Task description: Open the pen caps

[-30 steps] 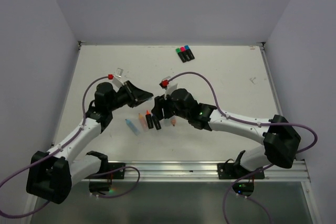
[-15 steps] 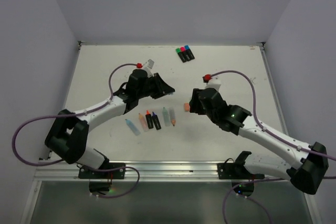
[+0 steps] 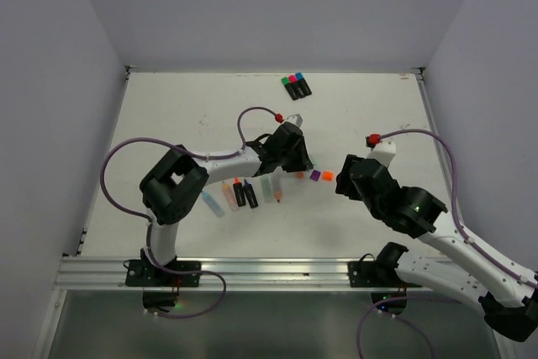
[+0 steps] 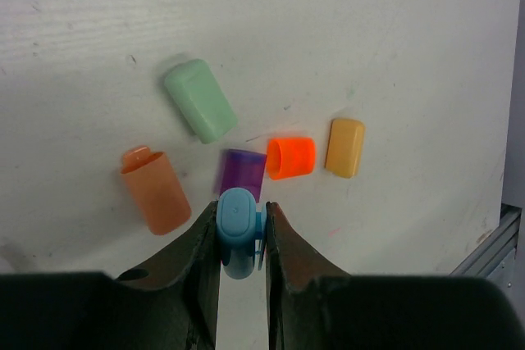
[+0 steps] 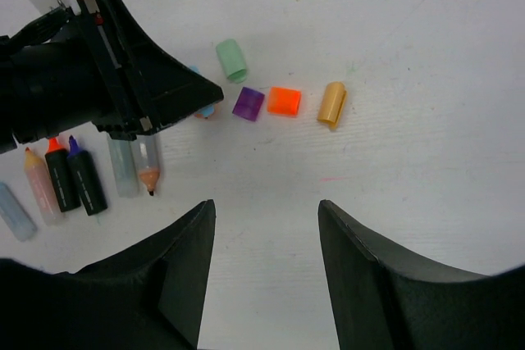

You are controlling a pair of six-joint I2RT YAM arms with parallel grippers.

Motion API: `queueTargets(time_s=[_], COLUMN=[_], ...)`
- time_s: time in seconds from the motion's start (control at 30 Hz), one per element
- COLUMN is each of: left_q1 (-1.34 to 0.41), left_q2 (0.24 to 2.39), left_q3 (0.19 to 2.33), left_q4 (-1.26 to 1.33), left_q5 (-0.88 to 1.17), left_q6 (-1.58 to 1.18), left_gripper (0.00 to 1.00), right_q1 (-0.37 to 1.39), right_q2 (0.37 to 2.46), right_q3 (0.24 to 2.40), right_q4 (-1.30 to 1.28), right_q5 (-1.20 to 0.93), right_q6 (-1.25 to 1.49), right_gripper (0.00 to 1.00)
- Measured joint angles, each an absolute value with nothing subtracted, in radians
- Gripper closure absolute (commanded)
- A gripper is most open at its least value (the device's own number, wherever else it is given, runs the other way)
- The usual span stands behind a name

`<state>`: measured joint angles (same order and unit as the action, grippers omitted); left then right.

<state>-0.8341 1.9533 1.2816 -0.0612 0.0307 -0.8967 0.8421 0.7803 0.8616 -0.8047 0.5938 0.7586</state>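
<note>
The left wrist view alone showed the grip. The left gripper [image 4: 240,215] was nearly closed, its two fingers pinching a blue cap [image 4: 236,239] that hung just above the worktop [image 3: 168,124]. Beyond it lay five loose caps:
- a green cap [image 4: 199,101], farthest out
- a salmon cap [image 4: 156,192] to the left
- a purple cap [image 4: 240,173], just past the held one
- an orange cap [image 4: 290,157] beside the purple one
- an amber cap [image 4: 344,147] next to the orange one

In the right wrist view, the black body of the left gripper covered the salmon cap and most of the blue one. That view did show the right gripper [image 5: 264,212] with its fingers well apart and holding nothing, above bare worktop nearer than the caps. It also showed the row of uncapped pens [image 5: 82,179] to the left of the caps, some with black bodies and some pale and translucent.

The overhead camera placed all of this at mid-worktop, with the left arm bent across above the row of pens. Only this view showed three capped pens [image 3: 295,86] lying together near the far edge, well apart from the rest.
</note>
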Motion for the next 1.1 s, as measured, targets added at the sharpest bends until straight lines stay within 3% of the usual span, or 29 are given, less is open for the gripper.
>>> queueTargets(time_s=[0.33, 0.5, 0.67, 0.8, 1.1], left_q1=[-0.936, -0.968, -0.987, -0.987, -0.987], left_q2=[1.996, 2.036, 2.067, 2.067, 2.069], left_q3=[1.318, 1.319, 1.332, 1.339, 1.339], left_q4=[-0.077, -0.072, -0.065, -0.062, -0.058], left_q5=[-0.014, -0.015, -0.011, -0.011, -0.002], left_q6=[-0.875, -0.87, -0.867, -0.848, -0.825], left_gripper=[1.0, 0.88, 0.86, 0.69, 0.5], right_q1=[0.842, 0.842, 0.842, 0.842, 0.842], right_q2=[0.784, 0.774, 0.748, 0.726, 0.72], right_q3=[0.862, 0.861, 0.858, 0.854, 0.842], right_q4=[-0.822, -0.822, -0.821, -0.819, -0.816], right_q5=[0.593, 0.593, 0.593, 0.593, 0.593], right_q6=[0.76, 0.759, 0.755, 0.752, 0.751], right_gripper=[0.43, 0.43, 0.42, 0.42, 0.42])
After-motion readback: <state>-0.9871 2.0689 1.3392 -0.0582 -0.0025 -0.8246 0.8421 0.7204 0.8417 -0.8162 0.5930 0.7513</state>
